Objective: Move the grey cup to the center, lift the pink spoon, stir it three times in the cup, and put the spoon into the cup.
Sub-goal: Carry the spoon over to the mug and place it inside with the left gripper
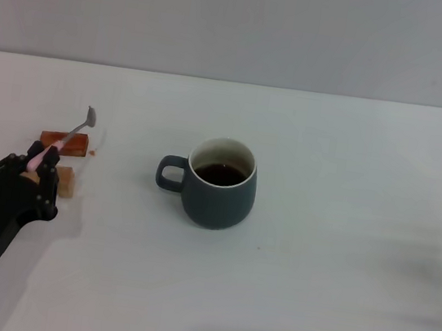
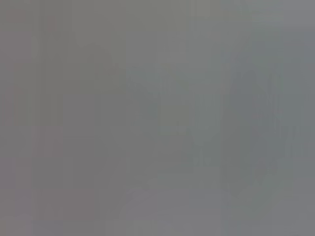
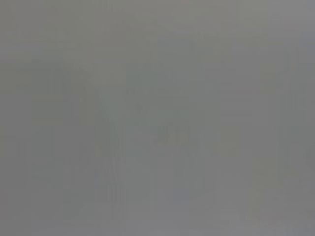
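Observation:
The grey cup stands upright near the middle of the white table, handle toward the left, dark liquid inside. My left gripper is at the left of the table, shut on the pink spoon. The spoon's pink handle runs up and to the right from the fingers, its metal bowl raised above the wooden blocks. The cup is well to the right of the gripper, apart from it. The right gripper is out of view. Both wrist views show only plain grey.
A reddish-brown wooden block and a small tan block lie on the table just beside my left gripper. A small brown speck lies to the right of the reddish block.

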